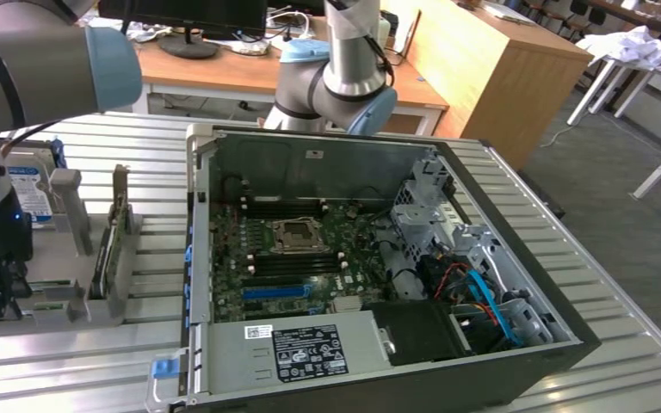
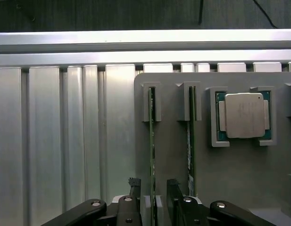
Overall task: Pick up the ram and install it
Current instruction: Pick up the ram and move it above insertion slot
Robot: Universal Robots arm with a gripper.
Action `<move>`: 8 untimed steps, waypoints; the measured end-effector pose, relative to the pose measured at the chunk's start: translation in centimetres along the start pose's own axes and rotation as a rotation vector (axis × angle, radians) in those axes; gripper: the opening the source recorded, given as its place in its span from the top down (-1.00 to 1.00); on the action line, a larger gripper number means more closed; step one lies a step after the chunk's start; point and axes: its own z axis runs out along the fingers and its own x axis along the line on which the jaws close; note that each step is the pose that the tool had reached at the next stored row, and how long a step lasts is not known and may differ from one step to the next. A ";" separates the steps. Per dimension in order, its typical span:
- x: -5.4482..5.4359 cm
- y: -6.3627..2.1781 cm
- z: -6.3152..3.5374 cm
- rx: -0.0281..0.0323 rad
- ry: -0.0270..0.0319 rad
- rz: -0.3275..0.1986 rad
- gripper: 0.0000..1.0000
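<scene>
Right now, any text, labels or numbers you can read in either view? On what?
Nothing can be quoted; no text reads.
PSU label: lines of print and marks, too small to read.
white sticker above it: too small to read.
drive label, blue and white: blurred.
CPU lid: no marking can be made out.
ram and second stick: seen edge-on, label print unreadable.

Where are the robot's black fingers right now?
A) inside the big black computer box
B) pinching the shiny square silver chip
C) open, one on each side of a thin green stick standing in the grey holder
C: in the wrist view the open gripper straddles one long, thin green circuit-board ram stick standing on edge in the grey plastic holder, with a gap showing on each side.
</scene>
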 end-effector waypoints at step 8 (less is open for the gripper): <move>0.0 -0.02 0.31 -0.0002 0.0001 0.000 0.29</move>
